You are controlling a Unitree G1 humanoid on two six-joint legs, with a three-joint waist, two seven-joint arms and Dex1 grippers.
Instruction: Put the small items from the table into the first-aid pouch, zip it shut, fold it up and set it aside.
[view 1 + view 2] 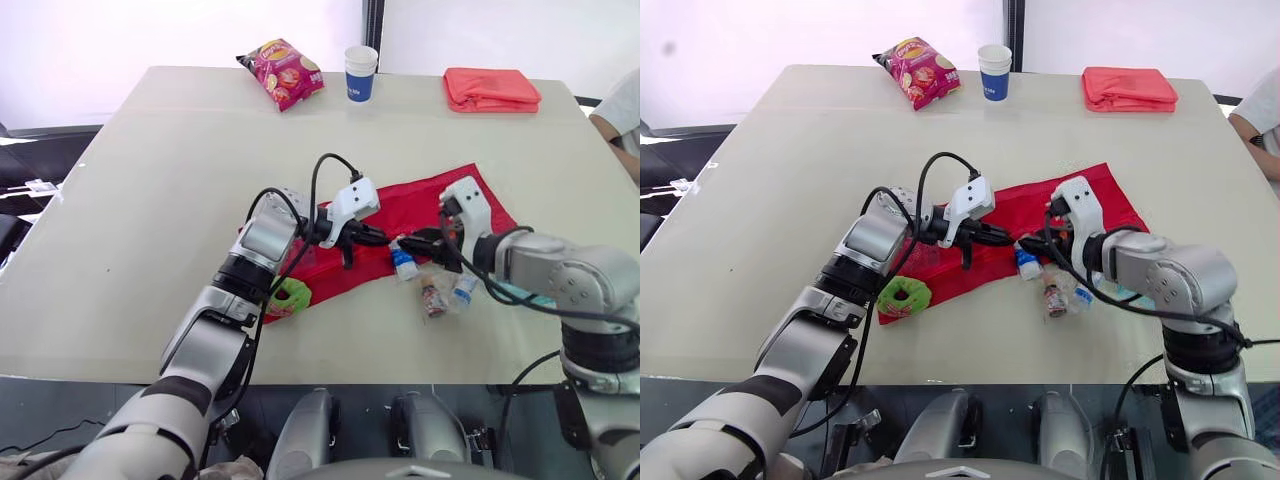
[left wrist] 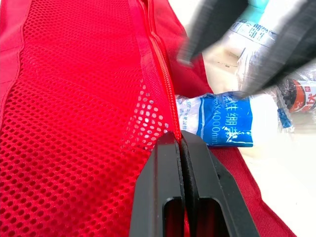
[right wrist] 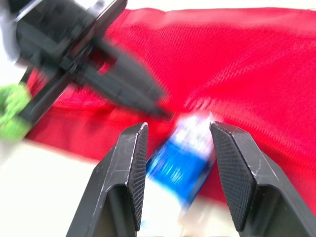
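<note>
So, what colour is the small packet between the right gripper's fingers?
The packet is blue and white, best seen in the left wrist view.

Table (image 1: 150,200) holds pouch (image 1: 420,205), snack bag (image 1: 283,72), cup (image 1: 360,72), red cloth (image 1: 492,89).

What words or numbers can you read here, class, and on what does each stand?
"X4000m", under Chinese characters: on the blue-and-white packet at the zip of the red pouch.
Too small or blurred to read: print on the snack bag, paper cup and red-labelled bottle.
</note>
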